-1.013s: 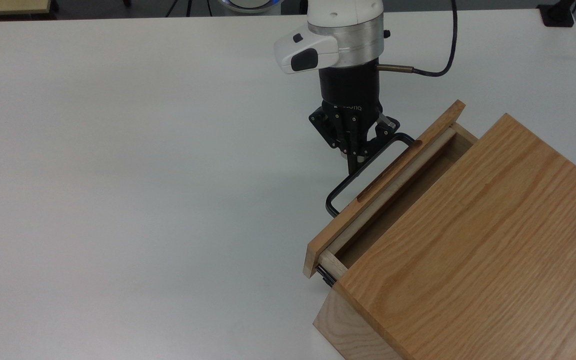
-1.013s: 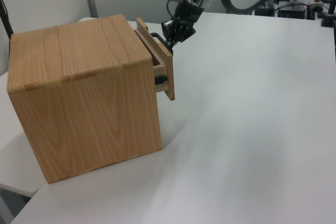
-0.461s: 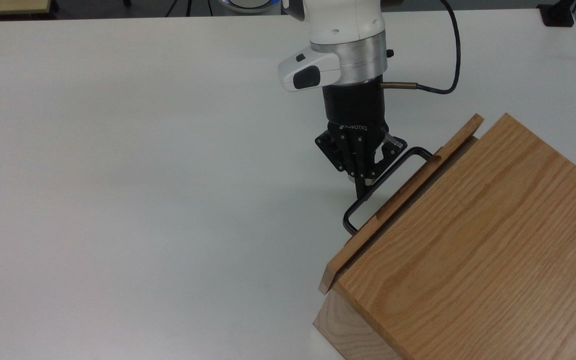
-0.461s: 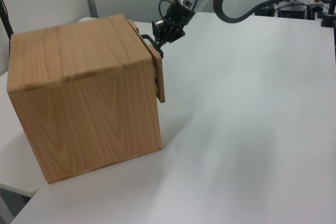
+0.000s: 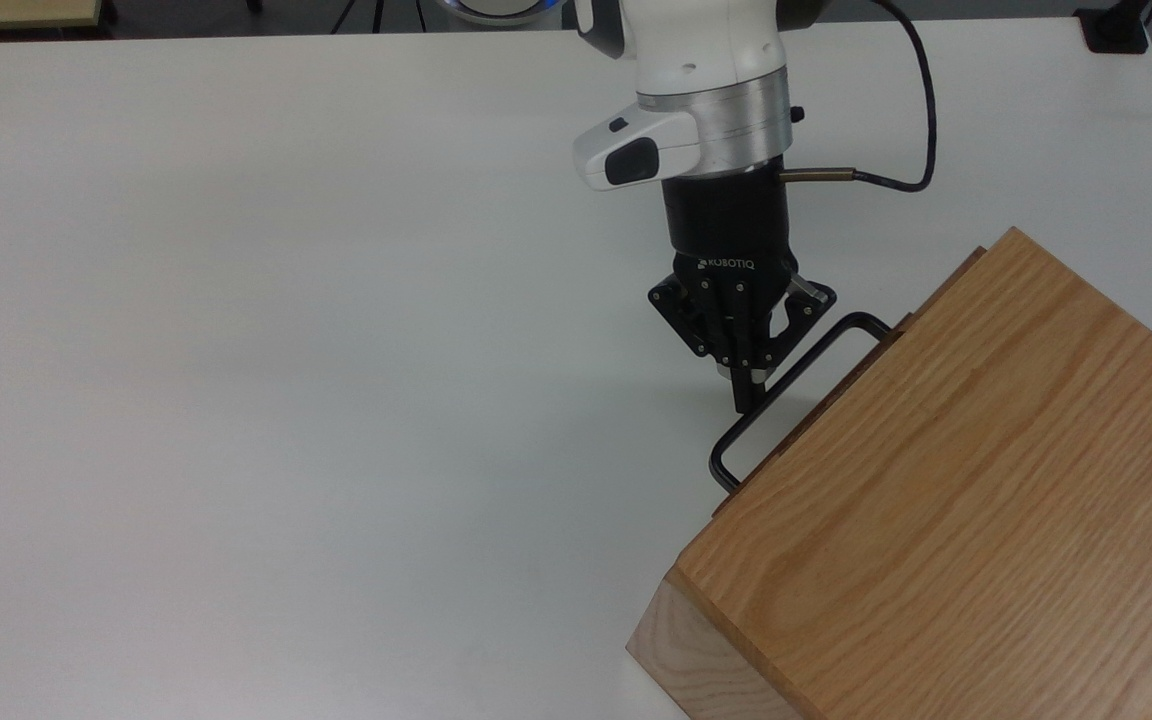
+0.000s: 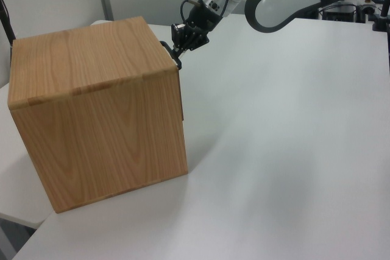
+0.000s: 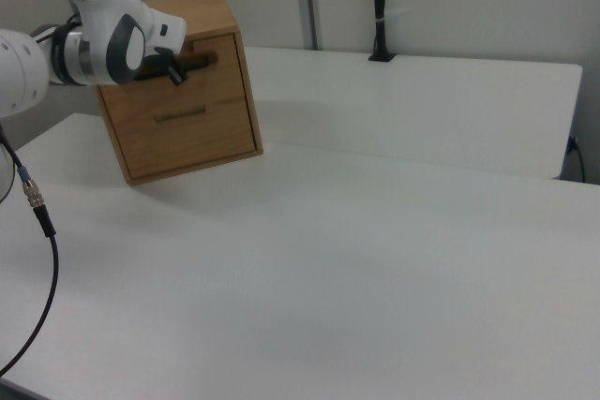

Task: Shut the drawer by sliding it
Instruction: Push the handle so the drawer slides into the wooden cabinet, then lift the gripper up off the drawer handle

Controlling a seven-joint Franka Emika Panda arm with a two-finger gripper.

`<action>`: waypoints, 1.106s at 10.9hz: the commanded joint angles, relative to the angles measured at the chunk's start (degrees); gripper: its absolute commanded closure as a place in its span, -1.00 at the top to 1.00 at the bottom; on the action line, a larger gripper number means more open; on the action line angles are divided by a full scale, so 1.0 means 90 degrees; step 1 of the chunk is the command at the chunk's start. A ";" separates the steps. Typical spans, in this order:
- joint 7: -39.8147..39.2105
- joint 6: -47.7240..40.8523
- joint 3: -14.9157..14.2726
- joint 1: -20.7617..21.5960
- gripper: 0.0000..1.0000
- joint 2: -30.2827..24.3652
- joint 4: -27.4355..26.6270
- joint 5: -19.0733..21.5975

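**Top view, from its left to its right.** We are looking across the bare white table (image 5: 236, 350) to the gripper (image 5: 748, 392). Its jaws are pressed together and pinching nothing, and their tip is resting against the black handle (image 5: 806, 370). Just beyond the jaws, the drawer (image 5: 944, 285) is sitting almost entirely inside the oak cabinet (image 5: 936, 500), with only a thin edge of its front panel showing.

**Risks.** We are judging the slide nearly finished, so over-travel is becoming the main hazard. More pushing would load the thin handle or shove the whole cabinet across the table. The closed tip could also skid off the round bar and slip into the loop behind it, where it would snag on retreat. The cable (image 5: 921, 130) hanging behind the wrist could drag as well.

**Differences between views.**
- The left view is showing the cabinet (image 6: 97, 108) side-on, with the gripper (image 6: 178, 53) at its upper front corner and no panel jutting out.
- The right view is facing the cabinet front (image 7: 187, 128) and is showing the drawer (image 7: 211, 74) beside the jaws, plus a second front (image 7: 183, 116) below them.
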 commanded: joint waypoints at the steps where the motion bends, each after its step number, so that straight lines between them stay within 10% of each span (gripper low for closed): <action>1: 0.0219 0.0508 -0.0019 0.0187 -1.00 0.0059 0.0216 -0.0352; 6: -0.0568 0.0110 -0.0009 -0.0077 -1.00 -0.0476 -0.0368 -0.0353; 12: -0.2064 -0.4132 0.0000 -0.0486 -1.00 -0.1685 -0.0409 -0.0246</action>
